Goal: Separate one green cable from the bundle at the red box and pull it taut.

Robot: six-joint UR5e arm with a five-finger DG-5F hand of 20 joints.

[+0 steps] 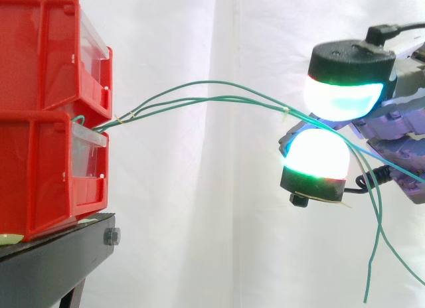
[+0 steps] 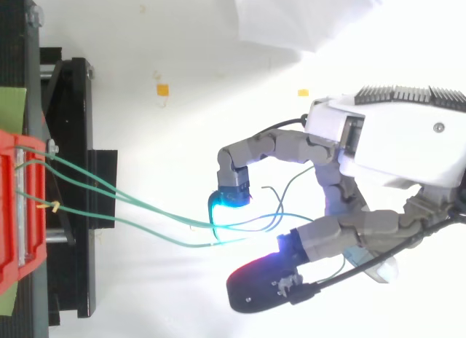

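Several thin green cables (image 1: pixel 199 99) leave the gap between the two stacked red boxes (image 1: pixel 40 122) and arc slackly rightward to my hand (image 2: pixel 393 141). In the side view they pass between an upper glowing pad (image 1: pixel 342 89) and a lower one (image 1: pixel 317 158), then hang loose below the hand with free ends (image 1: pixel 366 295). From above, the green cables (image 2: pixel 145 210) converge under a curled finger with a cyan pad (image 2: pixel 231 192). One strand loops up to the right of that pad. A second digit (image 2: pixel 291 250) closes in from the other side of the strands.
The red boxes (image 2: pixel 14 207) sit on a black stand (image 1: pixel 60 245) at the left, with a white curtain behind. Two small orange scraps (image 2: pixel 162 89) lie on the white floor. Between the stand and my hand there is only open space crossed by the cables.
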